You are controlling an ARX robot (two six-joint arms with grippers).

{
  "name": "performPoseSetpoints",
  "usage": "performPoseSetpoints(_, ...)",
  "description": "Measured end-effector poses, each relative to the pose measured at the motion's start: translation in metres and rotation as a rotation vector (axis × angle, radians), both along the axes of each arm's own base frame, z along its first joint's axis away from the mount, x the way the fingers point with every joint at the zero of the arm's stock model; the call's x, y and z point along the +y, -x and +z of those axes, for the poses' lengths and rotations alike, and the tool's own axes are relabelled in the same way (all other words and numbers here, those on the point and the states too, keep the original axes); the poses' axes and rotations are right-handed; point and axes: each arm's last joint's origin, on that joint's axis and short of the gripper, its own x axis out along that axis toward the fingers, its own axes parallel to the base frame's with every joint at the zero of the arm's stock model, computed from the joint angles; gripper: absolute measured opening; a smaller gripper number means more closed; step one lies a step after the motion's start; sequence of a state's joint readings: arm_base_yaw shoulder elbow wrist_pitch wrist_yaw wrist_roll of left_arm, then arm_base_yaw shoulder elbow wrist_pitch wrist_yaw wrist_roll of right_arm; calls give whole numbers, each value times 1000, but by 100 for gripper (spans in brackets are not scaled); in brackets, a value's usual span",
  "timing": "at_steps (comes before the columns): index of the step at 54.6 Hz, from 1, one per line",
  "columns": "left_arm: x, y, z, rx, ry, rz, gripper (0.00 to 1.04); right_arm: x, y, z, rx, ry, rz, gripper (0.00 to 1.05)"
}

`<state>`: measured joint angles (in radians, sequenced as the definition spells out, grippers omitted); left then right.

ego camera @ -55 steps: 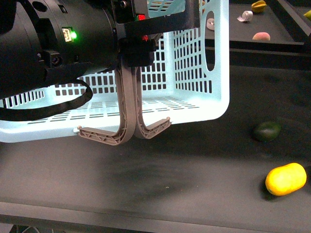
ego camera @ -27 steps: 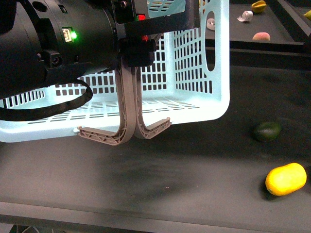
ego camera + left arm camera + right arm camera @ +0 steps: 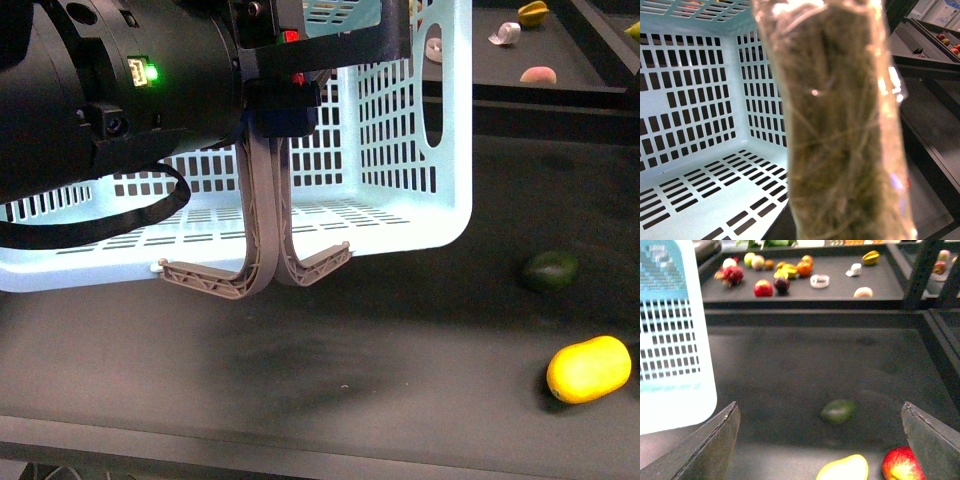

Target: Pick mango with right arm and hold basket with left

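Mango cut off; basket handle blurred.

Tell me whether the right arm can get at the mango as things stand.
Probably yes: the right gripper is open, the mango lies uncovered, the basket well aside; only a red apple crowds it.

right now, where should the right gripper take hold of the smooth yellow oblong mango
Probably across its narrow middle, from above. The smooth yellow oblong mango lies on its side on the dark tabletop, both long flanks exposed; a red apple sits close by one end.
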<state>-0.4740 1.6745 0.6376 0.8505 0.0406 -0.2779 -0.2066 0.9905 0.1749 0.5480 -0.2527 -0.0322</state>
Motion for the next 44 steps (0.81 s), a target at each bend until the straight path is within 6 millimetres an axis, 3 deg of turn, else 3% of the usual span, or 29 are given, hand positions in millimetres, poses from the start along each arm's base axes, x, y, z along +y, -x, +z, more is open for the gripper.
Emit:
performPoseSetpoints(6, 0, 0, 0, 0, -1, 1, 5, -11, -29, -21, 140, 161, 87, 96)
performPoseSetpoints(12, 0, 0, 0, 0, 0, 0, 5, -19, -45, -40, 232, 294, 170, 96)
performPoseSetpoints(30, 0, 0, 0, 0, 0, 0, 5, -38, -69, -97, 507, 600, 446, 96)
performPoseSetpoints(44, 0, 0, 0, 0, 0, 0, 5, -53, -91, -155, 645, 809, 676, 96)
